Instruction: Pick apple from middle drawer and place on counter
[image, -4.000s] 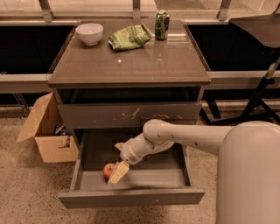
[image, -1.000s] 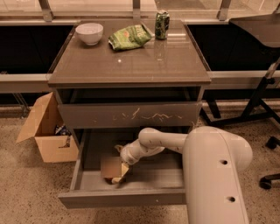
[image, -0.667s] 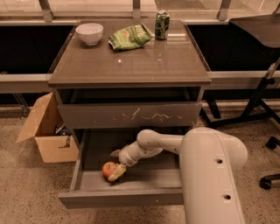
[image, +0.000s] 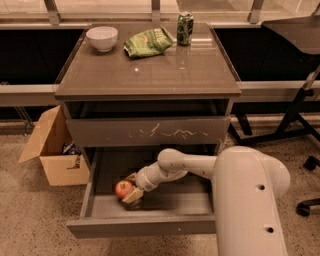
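Speckled floor fills the foreground, and above it the drawer (image: 145, 226) is seen pulled open at the base of the cabinet. The apple (image: 122, 189) is found inside it, low on the drawer floor toward the front left corner. The claw (image: 132, 192) is set right against the apple's right side, reached in on the white arm (image: 185, 164) from the right. Whether it is clamped on the apple or only placed about it cannot be told. No lift is evident, as the apple appears to rest on the drawer floor.

The grasp is therefore judged to be the step in hand, with the carry and the placing not yet begun. For the next move a firm hold must be secured first. The apple should then be raised out of the drawer, since the scratched front (image: 150, 131) is set back behind it and leaves open space above.

Beyond, the worktop (image: 150, 75) is bare across its near half, where a set-down could be made. At its far edge a bowl (image: 102, 37), a green bag (image: 148, 42) and a can (image: 185, 28) are ranged.
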